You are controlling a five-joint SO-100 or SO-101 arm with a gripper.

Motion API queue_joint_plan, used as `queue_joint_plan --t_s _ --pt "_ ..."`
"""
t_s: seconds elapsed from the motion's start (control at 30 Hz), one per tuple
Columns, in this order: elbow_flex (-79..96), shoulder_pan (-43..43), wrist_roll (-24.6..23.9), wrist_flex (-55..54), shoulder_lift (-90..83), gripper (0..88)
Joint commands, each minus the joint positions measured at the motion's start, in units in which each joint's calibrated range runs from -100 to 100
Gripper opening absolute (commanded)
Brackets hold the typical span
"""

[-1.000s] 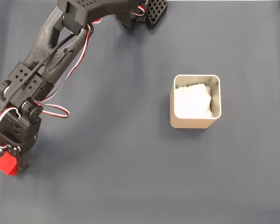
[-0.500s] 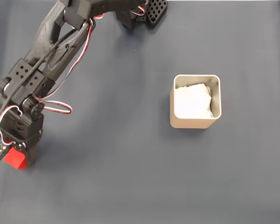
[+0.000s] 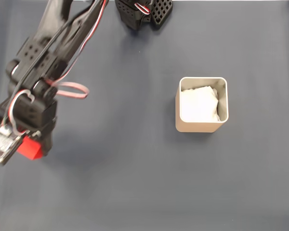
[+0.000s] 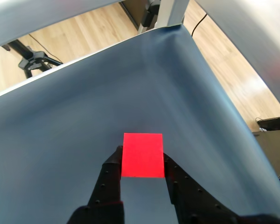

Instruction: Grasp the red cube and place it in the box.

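In the fixed view, the black jointed arm (image 3: 43, 62) reaches down the left side, its gripper (image 3: 24, 147) clamped on one small bright red cube (image 3: 30, 148). One beige paper-lined square box (image 3: 201, 126) stands well apart on the dark grey-blue cloth (image 3: 135, 183).

In the wrist view, both fingers (image 4: 109, 175) pinch the cube's sides above the cloth; wooden flooring (image 4: 224, 65) lies beyond.

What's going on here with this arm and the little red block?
The gripper is shut on the red cube, one black finger on each side, seen in the wrist view. In the fixed view the cube sits under the arm at the left of the dark blue cloth. The box, lined with white paper, stands apart to the right.
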Motion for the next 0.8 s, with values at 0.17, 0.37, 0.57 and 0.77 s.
queue_joint_plan --t_s 0.17,0.37,0.57,0.77 --pt "9.7 -3.0 0.6 2.2 -17.3 0.3" --pt "16.3 -5.5 0.6 2.8 -25.2 0.3" --pt "23.9 -8.3 1.4 2.8 -33.6 0.3" --pt "32.6 -11.5 2.7 2.5 -42.3 0.3"
